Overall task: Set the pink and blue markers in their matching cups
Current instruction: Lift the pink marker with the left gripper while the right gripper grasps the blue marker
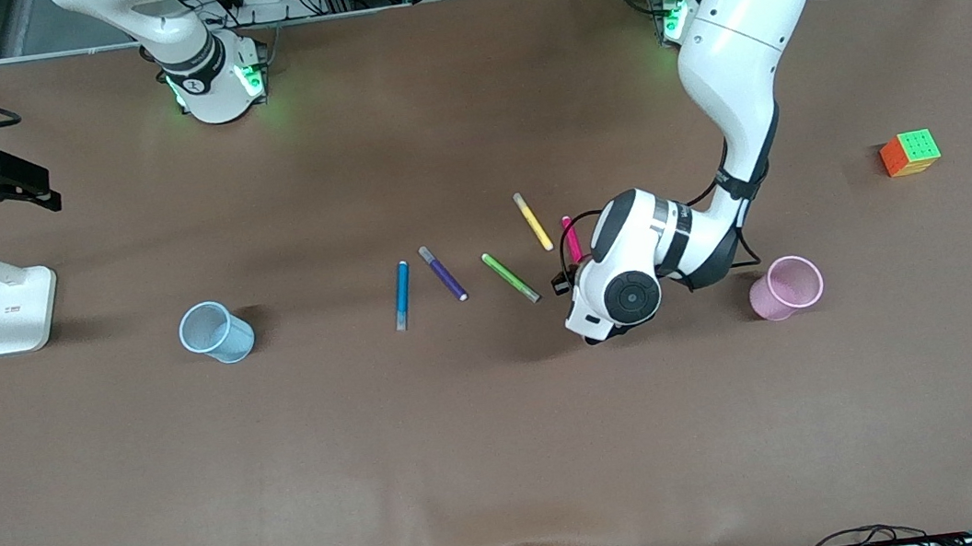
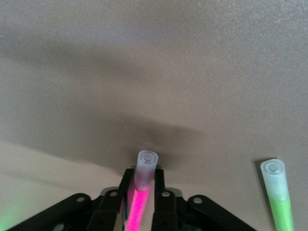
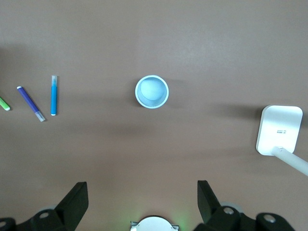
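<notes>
The pink marker point(image 1: 572, 239) lies on the table between the yellow marker and the pink cup point(image 1: 786, 287). My left gripper point(image 2: 143, 174) is down at its end nearer the front camera, fingers closed on either side of its body point(image 2: 138, 204) just below the greyish cap. In the front view the left wrist hides the fingers. The blue marker point(image 1: 401, 294) lies toward the right arm's end, between the purple marker and the blue cup point(image 1: 215, 332). My right gripper point(image 3: 143, 192) is open and empty, high over the blue cup point(image 3: 152, 91) and blue marker point(image 3: 54, 95).
A purple marker point(image 1: 443, 273), a green marker point(image 1: 511, 277) and a yellow marker point(image 1: 532, 221) lie between the blue and pink ones. A colour cube point(image 1: 910, 152) sits toward the left arm's end. A white stand point(image 1: 16, 312) is at the right arm's end.
</notes>
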